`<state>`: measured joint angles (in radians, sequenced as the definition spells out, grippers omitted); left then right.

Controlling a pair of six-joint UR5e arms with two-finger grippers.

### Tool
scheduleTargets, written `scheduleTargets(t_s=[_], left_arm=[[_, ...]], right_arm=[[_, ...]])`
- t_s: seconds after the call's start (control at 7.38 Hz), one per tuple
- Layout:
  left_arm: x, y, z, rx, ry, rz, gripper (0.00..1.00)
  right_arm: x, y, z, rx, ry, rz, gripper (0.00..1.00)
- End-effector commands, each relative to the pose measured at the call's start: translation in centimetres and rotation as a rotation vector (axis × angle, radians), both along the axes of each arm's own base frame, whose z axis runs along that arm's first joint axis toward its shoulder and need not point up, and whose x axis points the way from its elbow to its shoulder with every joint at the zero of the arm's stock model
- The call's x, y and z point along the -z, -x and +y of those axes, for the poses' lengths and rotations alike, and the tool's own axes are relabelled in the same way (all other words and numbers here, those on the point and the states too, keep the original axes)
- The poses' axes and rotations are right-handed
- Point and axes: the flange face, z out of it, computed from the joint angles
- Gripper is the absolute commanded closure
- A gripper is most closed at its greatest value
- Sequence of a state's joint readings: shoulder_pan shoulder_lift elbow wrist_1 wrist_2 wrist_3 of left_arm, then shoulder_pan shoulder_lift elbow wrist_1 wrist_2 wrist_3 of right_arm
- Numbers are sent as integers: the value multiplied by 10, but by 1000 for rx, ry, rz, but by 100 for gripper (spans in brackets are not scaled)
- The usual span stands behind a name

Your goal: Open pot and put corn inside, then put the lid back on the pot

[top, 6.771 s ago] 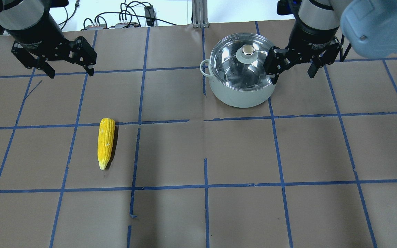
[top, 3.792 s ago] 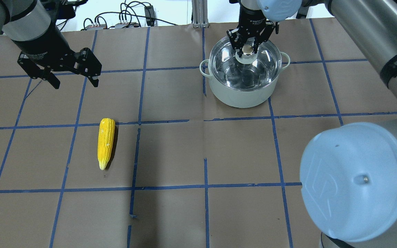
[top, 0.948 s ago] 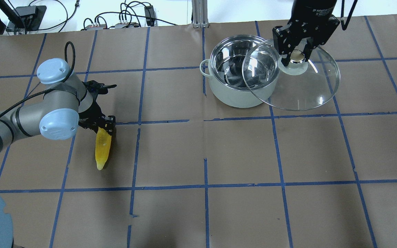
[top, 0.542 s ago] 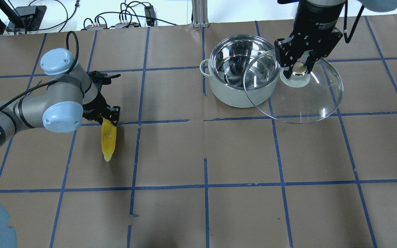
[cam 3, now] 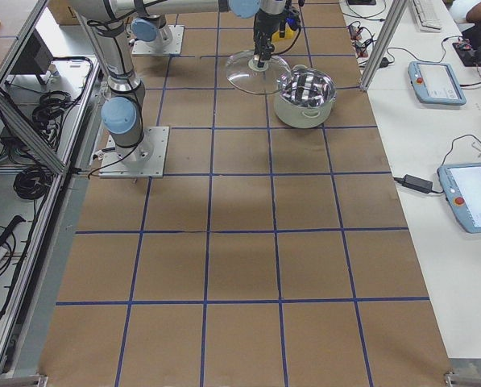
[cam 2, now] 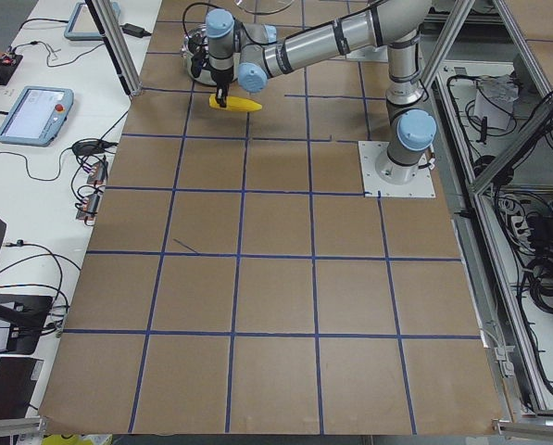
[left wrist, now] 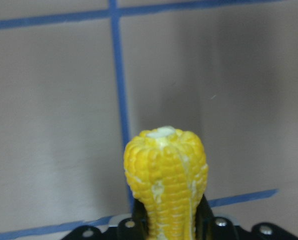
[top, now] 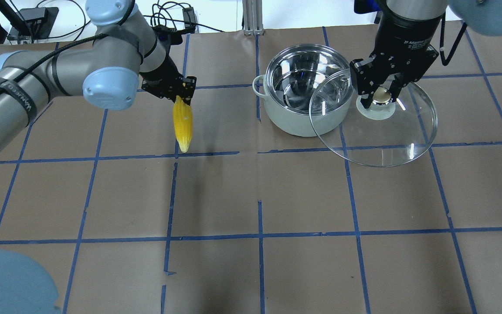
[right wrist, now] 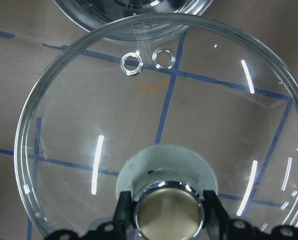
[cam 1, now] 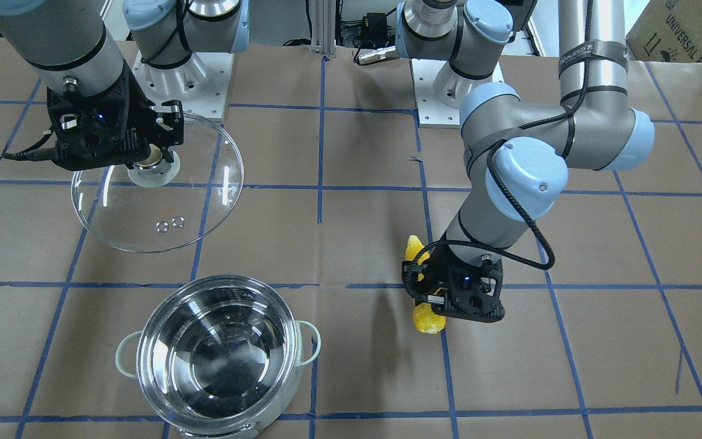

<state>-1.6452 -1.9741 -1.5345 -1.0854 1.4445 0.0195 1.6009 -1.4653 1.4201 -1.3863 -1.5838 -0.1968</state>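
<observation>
Got the corn (top: 182,124) pinched near its fat end by the left gripper (top: 180,91), with the jaws squeezed against the cob from both sides, as seen pretty clearly in the left wrist view. Held clear of the table (top: 303,196), going by the shadow on the brown paper below, with the pointed tip aimed back toward the robot's side and the blunt end poking out past the gripper on the far side. Hanging well apart from the pot (top: 296,117), off on the robot's left of it, tip lining up near one of the blue tape lines (top: 207,153) in the overhead view. Over on the other side, same deal with the lid (top: 386,139): clamped by its knob (right wrist: 167,212) in the right gripper (top: 381,93), with the jaws closed snug on either side of it. Carried just beside the pot on the robot's right, overlapping the pot's rim in the overhead view but looking fully clear of it from the front camera. Can make out the two little vent holes (right wrist: 131,63) in the glass, on the side toward the pot. As for the pot itself, sitting uncovered on the table with the mirror-like inside on show and a loop handle (top: 258,85) sticking out of the mint-green wall. Can't tell how high the lid is off the paper.
</observation>
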Motion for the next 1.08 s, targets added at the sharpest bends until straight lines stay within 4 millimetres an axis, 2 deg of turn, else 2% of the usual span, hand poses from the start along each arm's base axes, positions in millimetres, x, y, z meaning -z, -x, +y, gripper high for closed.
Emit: scheduleTargets(t_s=[0.0, 0.27, 0.41, 0.54, 0.68, 0.81, 0.95], left_arm=[[-35, 90, -36, -29, 46, 45, 78], [-42, 159, -69, -59, 68, 73, 78], [-42, 187, -77, -62, 53, 68, 78], [-37, 212, -84, -78, 62, 82, 77], [-26, 235, -78, -66, 53, 81, 75], [-10, 248, -75, -52, 39, 76, 73], [0, 251, -80, -51, 38, 78, 44]], right_arm=[[-1, 1, -2, 1, 13, 0, 73], [3, 2, -2, -2, 7, 0, 73], [3, 4, -3, -1, 9, 6, 73], [6, 6, -2, -2, 2, 21, 73], [6, 7, -3, 0, 3, 23, 73], [6, 7, -2, -1, 0, 24, 74], [6, 7, -1, 1, -1, 28, 74]])
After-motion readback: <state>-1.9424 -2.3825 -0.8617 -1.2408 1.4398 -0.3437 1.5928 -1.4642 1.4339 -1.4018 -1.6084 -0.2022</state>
